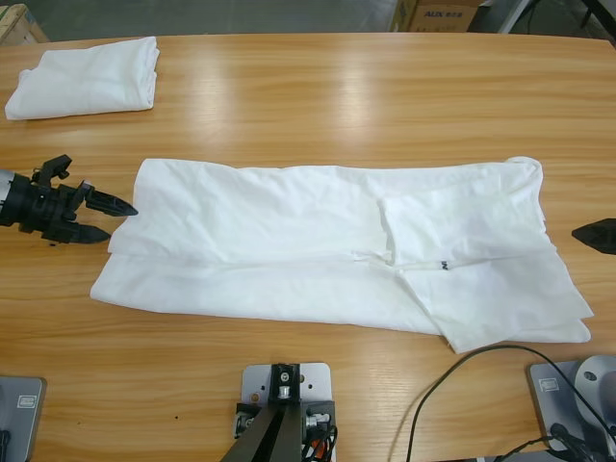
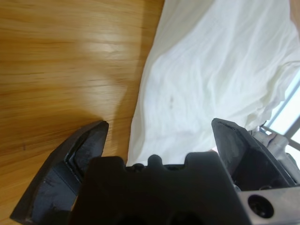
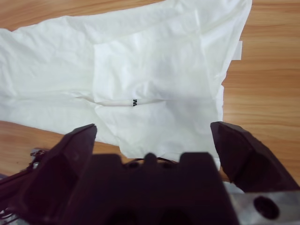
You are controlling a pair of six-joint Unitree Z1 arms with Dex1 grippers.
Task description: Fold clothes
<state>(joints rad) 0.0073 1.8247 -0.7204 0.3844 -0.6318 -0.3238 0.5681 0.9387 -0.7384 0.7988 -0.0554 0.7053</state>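
Left gripper (image 1: 123,221) spread, empty, at the half-folded T-shirt's (image 1: 318,245) hem near the table's (image 1: 318,96) left edge; right gripper (image 3: 152,133) spread, empty, by its collar end; folded T-shirt (image 1: 87,77) at far-left corner.

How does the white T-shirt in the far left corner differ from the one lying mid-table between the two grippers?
The corner T-shirt is folded into a compact rectangle; the mid-table T-shirt is only partly folded and stretches across most of the table. The corner one covers far less wood. The mid-table one shows a tiny dark mark; none shows on the corner one. The left gripper sits at the mid-table shirt's edge, nothing near the other. Both are plain white.
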